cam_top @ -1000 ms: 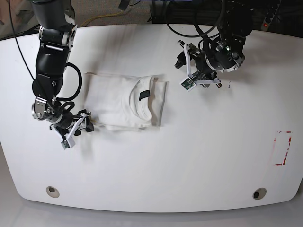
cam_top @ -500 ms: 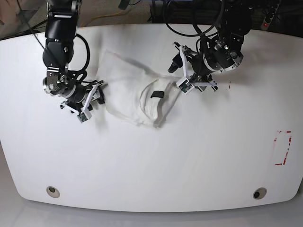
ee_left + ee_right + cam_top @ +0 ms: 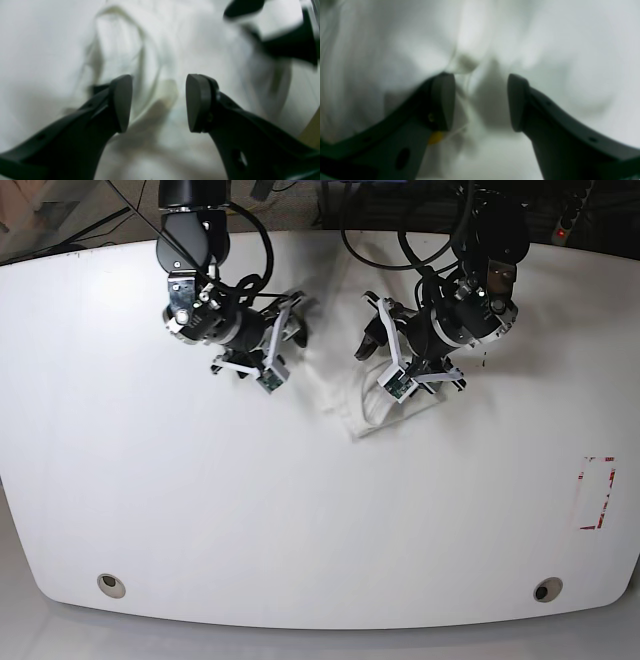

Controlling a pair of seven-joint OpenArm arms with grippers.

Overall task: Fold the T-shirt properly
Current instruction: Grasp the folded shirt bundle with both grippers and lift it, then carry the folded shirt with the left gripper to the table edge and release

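Crowding bunched T-shirt — both arms; red-marked patch well apart.

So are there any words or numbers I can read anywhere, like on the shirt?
None can be read.
T-shirt: bunched between the arms, only plain white cloth shows, no print.
Red marks near the table edge: no letters readable.
Both wrist views: too blurred.

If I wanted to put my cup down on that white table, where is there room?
Most of the table is bare: the whole near half below the T-shirt, and the far left side beyond the right gripper. On the other side, bare surface runs from the left gripper to the red marking. It is crowded only at top centre, where both grippers flank the bunched shirt.
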